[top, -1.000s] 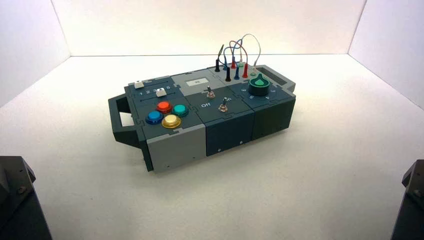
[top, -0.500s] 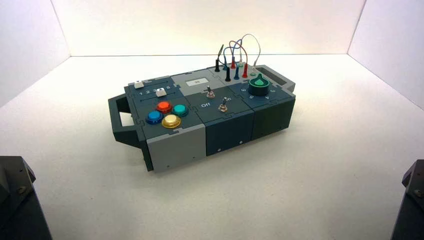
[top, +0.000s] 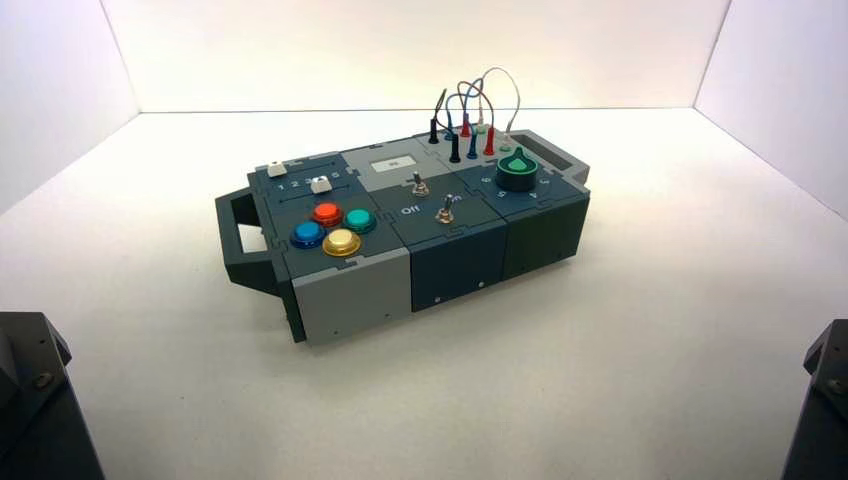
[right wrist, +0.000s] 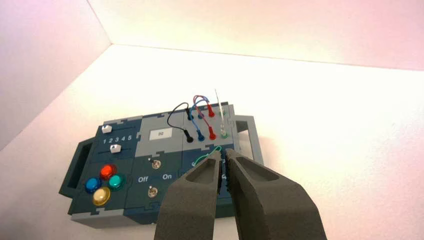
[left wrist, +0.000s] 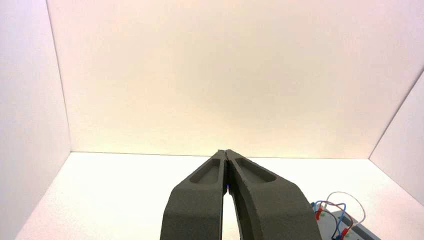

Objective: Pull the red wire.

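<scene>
The red wire [top: 466, 92] arches in a thin loop over the far end of the box [top: 350, 290]. Its slim red plugs [top: 489, 142] stand in the sockets among blue, black and white leads. It also shows in the right wrist view [right wrist: 212, 134] and, at the frame's edge, in the left wrist view [left wrist: 327, 204]. My left gripper [left wrist: 226, 152] is shut and empty, parked at the near left, far from the box. My right gripper [right wrist: 223, 151] is slightly open and empty, parked at the near right, with the box farther off beyond its tips.
The box carries a green knob [top: 518, 170], two toggle switches [top: 421, 185], four coloured buttons [top: 327, 213] and two white sliders [top: 320, 184]. It has a handle [top: 235, 235] at each end. White walls enclose the table on three sides.
</scene>
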You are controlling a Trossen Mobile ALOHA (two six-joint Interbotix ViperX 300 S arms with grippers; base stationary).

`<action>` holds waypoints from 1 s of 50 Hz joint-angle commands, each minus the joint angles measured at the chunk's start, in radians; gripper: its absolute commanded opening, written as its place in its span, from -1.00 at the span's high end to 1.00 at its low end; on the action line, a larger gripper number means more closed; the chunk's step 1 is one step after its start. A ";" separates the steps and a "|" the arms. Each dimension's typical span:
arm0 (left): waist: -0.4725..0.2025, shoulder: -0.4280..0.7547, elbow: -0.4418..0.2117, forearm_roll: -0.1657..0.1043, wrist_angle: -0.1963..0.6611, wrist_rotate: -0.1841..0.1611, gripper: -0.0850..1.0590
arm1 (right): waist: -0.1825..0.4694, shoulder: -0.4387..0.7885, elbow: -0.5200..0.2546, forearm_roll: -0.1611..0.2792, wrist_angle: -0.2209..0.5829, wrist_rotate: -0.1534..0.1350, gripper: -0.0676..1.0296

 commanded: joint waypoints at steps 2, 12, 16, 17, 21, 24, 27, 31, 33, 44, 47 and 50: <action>0.008 0.012 -0.012 -0.005 -0.012 -0.003 0.91 | 0.006 0.055 -0.044 0.031 -0.005 0.002 0.68; 0.008 0.020 -0.014 -0.006 -0.012 -0.005 0.91 | 0.014 0.186 -0.064 0.064 -0.002 0.002 0.48; 0.008 0.023 -0.014 -0.006 -0.012 -0.005 0.91 | 0.029 0.247 -0.080 0.072 0.003 -0.002 0.48; 0.008 0.025 -0.014 -0.006 -0.012 -0.005 0.91 | 0.032 0.256 -0.083 0.072 0.003 -0.002 0.48; 0.008 0.029 -0.014 -0.006 -0.012 -0.005 0.91 | 0.069 0.324 -0.109 0.072 0.003 -0.002 0.48; 0.008 0.031 -0.014 -0.006 -0.012 -0.005 0.91 | 0.103 0.391 -0.141 0.072 0.003 -0.002 0.48; 0.008 0.032 -0.014 -0.006 -0.012 -0.003 0.91 | 0.126 0.448 -0.169 0.072 0.003 -0.002 0.48; 0.008 0.034 -0.014 -0.006 -0.012 -0.005 0.91 | 0.149 0.529 -0.210 0.072 0.003 -0.002 0.45; 0.008 0.034 -0.014 -0.006 -0.012 -0.005 0.91 | 0.153 0.563 -0.230 0.072 0.006 -0.005 0.42; 0.008 0.034 -0.014 -0.006 -0.012 -0.003 0.91 | 0.158 0.744 -0.328 0.066 0.055 -0.023 0.36; 0.008 0.035 -0.014 -0.006 -0.012 -0.005 0.91 | 0.158 0.775 -0.341 0.063 0.057 -0.026 0.35; 0.008 0.035 -0.014 -0.006 -0.012 -0.005 0.91 | 0.158 0.801 -0.351 0.058 0.057 -0.028 0.32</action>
